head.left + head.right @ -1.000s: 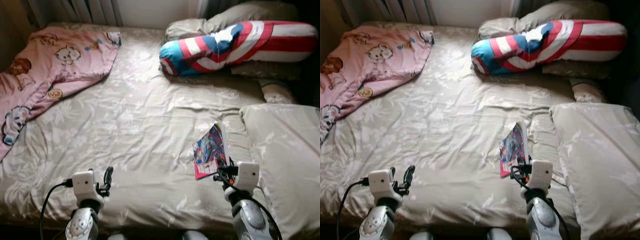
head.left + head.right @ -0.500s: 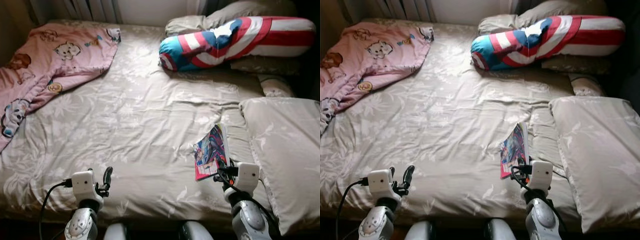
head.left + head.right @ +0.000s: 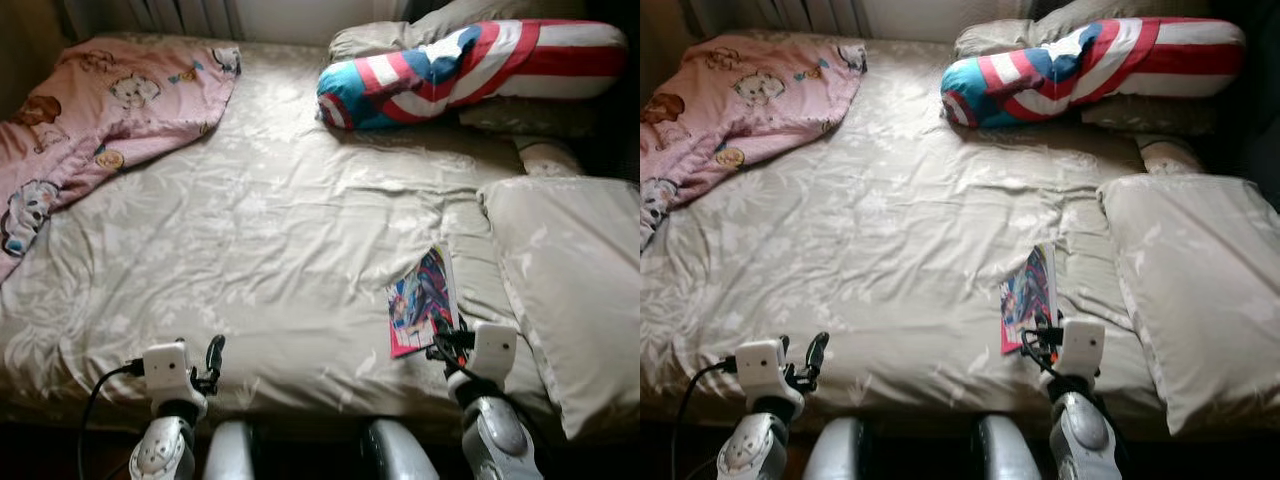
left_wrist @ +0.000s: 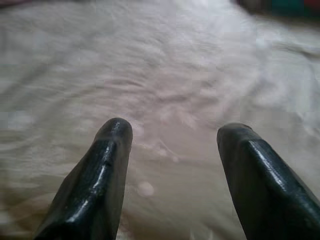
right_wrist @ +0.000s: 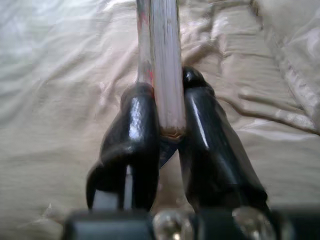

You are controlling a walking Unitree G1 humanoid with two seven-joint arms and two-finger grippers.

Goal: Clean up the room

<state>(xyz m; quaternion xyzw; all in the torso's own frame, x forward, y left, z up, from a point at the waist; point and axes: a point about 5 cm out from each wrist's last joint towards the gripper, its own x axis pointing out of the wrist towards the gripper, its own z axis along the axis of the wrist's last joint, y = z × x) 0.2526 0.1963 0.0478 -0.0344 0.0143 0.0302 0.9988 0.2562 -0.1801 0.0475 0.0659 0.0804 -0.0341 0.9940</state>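
A wide bed (image 3: 270,230) under a pale floral sheet lies before the robot. At about 4 o'clock in the head view, the right gripper (image 5: 167,107) is clamped on the near edge of a thin, brightly coloured book (image 3: 423,300); the wrist view shows its two black fingers (image 5: 132,135) pressed against either side of the book's edge. The book stretches away from the gripper toward 12 o'clock, over the sheet, though whether it rests on the sheet or is lifted off it I cannot tell. Just beside the book, at 3 o'clock, is a large pale pillow (image 3: 570,280). At 1 o'clock, near the head of the bed, a red, white and blue bolster (image 3: 470,65) lies against more pale pillows (image 3: 400,40). At 10 o'clock a pink blanket (image 3: 95,120) with cartoon prints is crumpled over the far left corner. The left gripper (image 4: 172,145) sits at 7 o'clock above the near edge of the bed, its fingers spread apart and holding nothing, with bare sheet between them.
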